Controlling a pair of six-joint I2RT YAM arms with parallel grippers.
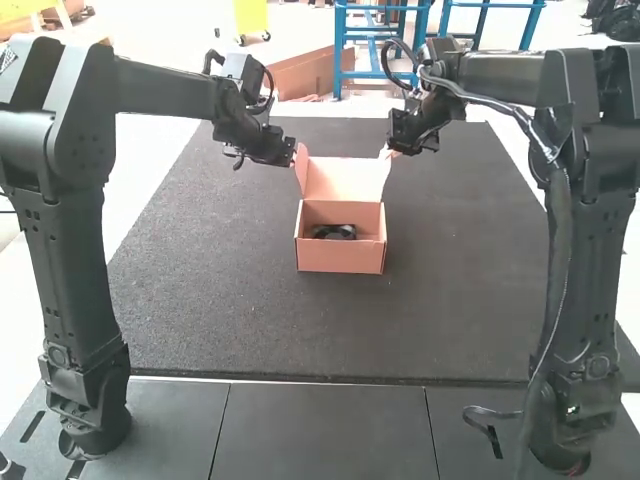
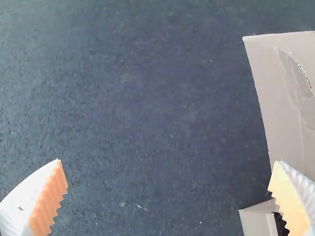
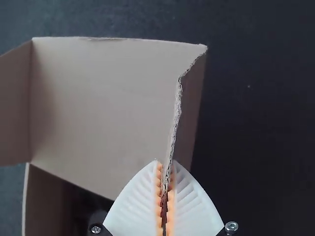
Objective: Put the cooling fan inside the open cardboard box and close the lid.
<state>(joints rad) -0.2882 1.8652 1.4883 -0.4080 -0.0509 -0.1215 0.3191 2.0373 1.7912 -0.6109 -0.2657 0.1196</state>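
An open cardboard box (image 1: 340, 250) stands on the dark mat, its lid (image 1: 341, 179) upright at the back. The black cooling fan (image 1: 334, 232) lies inside it. My right gripper (image 1: 392, 152) is shut on the lid's right side flap (image 3: 186, 118), with the white ribbed fingers (image 3: 182, 196) pinching the flap's edge. My left gripper (image 1: 288, 158) hangs open at the lid's left corner, beside the lid (image 2: 283, 103); one of its fingers (image 2: 290, 196) is close against the cardboard, the other (image 2: 42, 201) is out over bare mat.
The dark mat (image 1: 200, 260) covers the table around the box, with free room in front and to both sides. Black table panels (image 1: 320, 430) run along the near edge.
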